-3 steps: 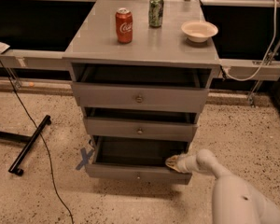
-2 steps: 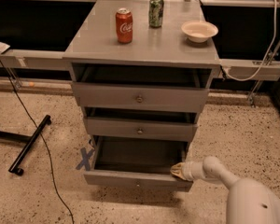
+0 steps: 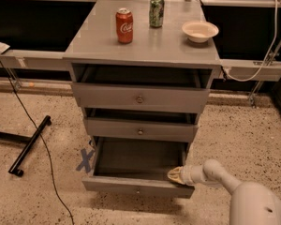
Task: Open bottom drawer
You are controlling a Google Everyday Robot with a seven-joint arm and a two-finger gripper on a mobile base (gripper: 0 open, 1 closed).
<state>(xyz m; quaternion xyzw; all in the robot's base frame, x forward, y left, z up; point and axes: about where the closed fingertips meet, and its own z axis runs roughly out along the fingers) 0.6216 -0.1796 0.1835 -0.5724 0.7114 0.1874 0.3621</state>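
Resting against the bottom drawer (image 3: 131, 157) at the right end of its front panel's upper edge, the gripper (image 3: 175, 175) sits at the tip of a pale arm (image 3: 216, 171) that enters from the lower right. The gripper is closed. The bottom drawer stands open, its dark inside stretching left of and behind the gripper, and its small round knob (image 3: 138, 190) lies to the gripper's lower left on the front panel. Just above the gripper is the middle drawer (image 3: 140, 130), and higher again the top drawer (image 3: 139, 98), both slightly ajar. Far above, the table (image 3: 145, 48) carries a red can (image 3: 124, 26), a green can (image 3: 156, 11) and a white bowl (image 3: 199, 31). Well to the gripper's left, a blue X mark (image 3: 85, 159) lies on the speckled floor.
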